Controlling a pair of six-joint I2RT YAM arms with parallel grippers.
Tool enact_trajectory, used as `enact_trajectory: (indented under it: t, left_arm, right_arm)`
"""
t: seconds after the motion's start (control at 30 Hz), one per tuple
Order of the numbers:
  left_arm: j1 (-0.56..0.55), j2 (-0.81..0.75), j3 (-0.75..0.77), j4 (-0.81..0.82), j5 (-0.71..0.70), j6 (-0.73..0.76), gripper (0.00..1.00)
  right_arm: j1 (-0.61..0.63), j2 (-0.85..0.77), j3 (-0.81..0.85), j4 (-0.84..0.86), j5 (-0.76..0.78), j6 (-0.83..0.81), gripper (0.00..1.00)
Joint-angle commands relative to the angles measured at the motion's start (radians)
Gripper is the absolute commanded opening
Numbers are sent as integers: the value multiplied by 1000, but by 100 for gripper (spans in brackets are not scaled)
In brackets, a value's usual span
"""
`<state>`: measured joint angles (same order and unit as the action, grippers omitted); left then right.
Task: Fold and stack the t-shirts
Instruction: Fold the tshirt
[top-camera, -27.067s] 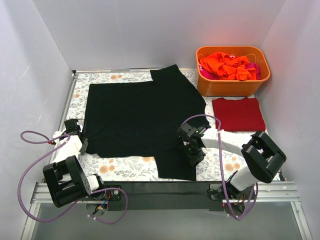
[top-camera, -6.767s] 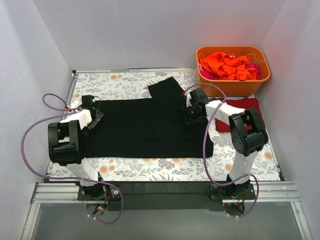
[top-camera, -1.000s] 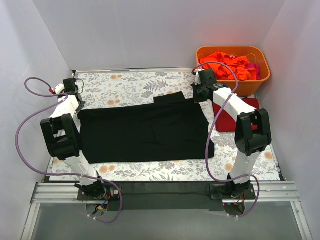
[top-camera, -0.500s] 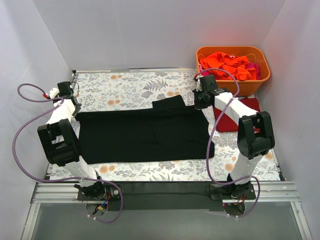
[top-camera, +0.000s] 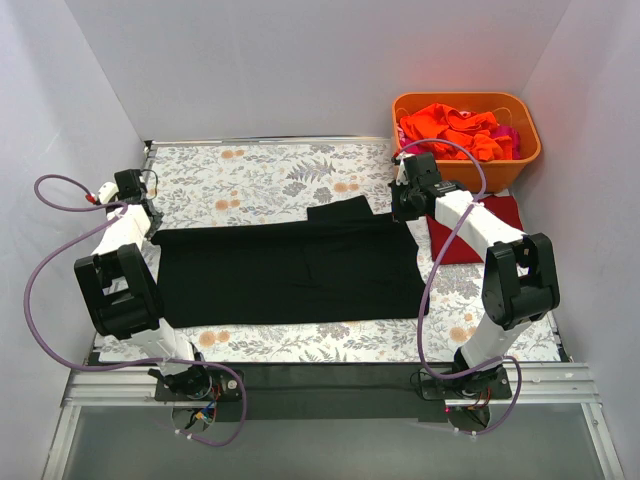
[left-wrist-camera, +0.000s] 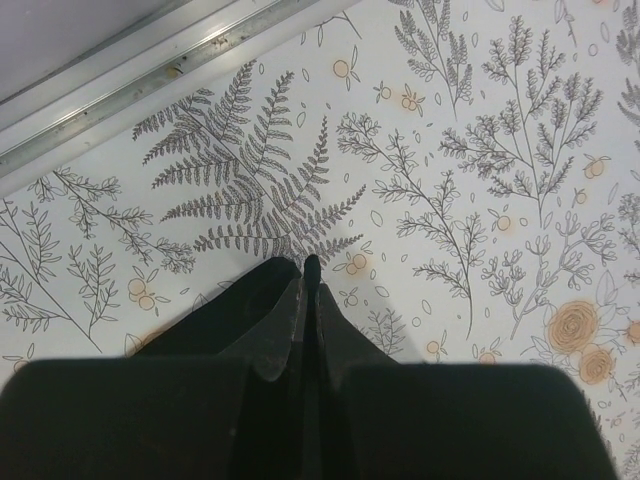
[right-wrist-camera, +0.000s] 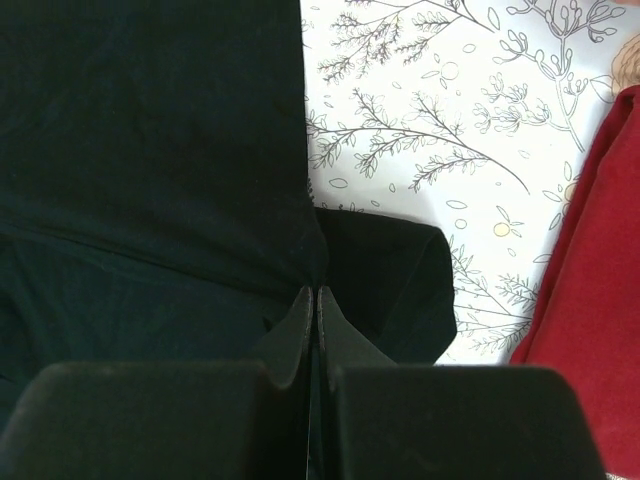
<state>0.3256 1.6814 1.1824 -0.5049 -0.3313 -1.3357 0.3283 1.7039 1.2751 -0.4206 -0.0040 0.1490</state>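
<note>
Two shut end effectors, left (left-wrist-camera: 305, 275) and right (right-wrist-camera: 315, 295), are pinching the black shirt (top-camera: 290, 270), needing matched, level travel.

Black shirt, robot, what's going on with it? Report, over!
Left gripper and right gripper shut on far corners of black t-shirt. Shirt lying on tablecloth. Dark red t-shirt to its right.

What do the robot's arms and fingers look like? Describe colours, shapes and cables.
Both the left arm and right arm have white tubular links joined by chunky black joint housings. A purple cable loops loosely along each. The fingers are matte black, tapering to thin tips.
</note>
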Motion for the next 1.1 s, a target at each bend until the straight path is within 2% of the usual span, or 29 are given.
enact_trajectory:
  t: [0.0, 0.43, 0.87, 0.93, 0.97, 1.0, 1.07]
  left_arm:
    - [16, -78, -13, 17, -20, -2, 0]
    - [29, -138, -115, 40, -31, -17, 0]
    - [32, -77, -231, 92, -6, -59, 0]
    - [32, -83, -250, 100, -8, -69, 5]
    - [33, -86, -254, 101, -8, -71, 9]
    - [32, -91, -259, 101, -8, -72, 13]
    - [32, -117, -265, 101, -2, -71, 38]
  right_arm:
    - [-6, -59, -13, -17, 13, 1, 1]
    - [18, -113, -115, -26, 12, 34, 1]
    - [34, -76, -287, 80, -40, 80, 1]
    - [32, -75, -293, 83, -48, 80, 6]
    - [34, -78, -293, 83, -53, 80, 13]
    - [34, -82, -290, 82, -62, 78, 17]
    - [35, -105, -278, 80, -76, 75, 26]
